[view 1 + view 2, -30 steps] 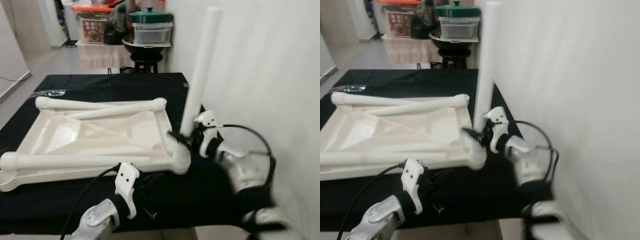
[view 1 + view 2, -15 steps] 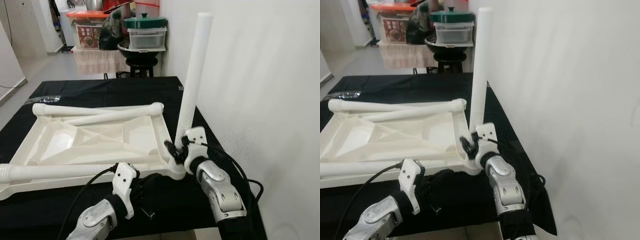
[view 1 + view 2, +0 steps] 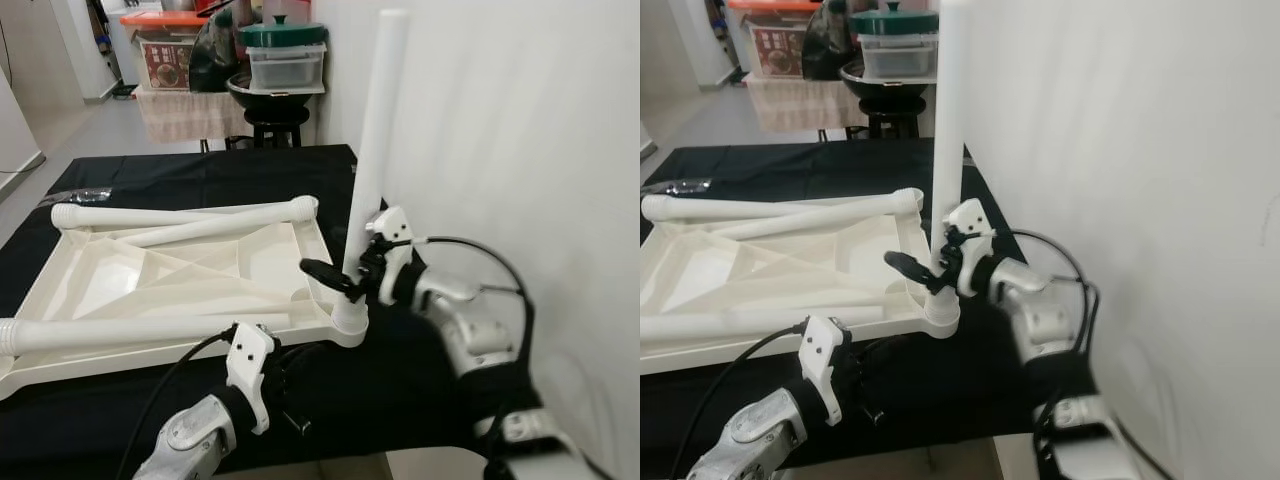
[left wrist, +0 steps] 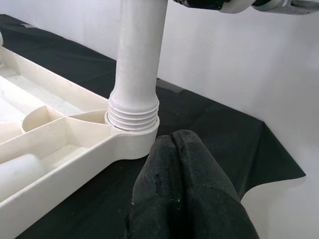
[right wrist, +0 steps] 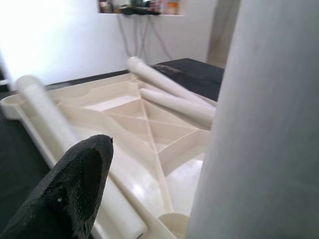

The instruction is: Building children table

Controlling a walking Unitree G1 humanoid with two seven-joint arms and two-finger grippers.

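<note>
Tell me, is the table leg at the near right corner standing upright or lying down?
Upright: the table leg stands in the tabletop's corner socket, threads showing.

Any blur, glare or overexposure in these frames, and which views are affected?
Left eye view: mostly sharp; the right arm's lower end blurs at the frame's bottom. Right wrist view: the wall behind is blown out white, and the upright white plastic table leg and black fingertip are soft, too near the lens. Left wrist view: evenly lit; the leg's threaded collar is crisp, the near black fingers less so.
</note>
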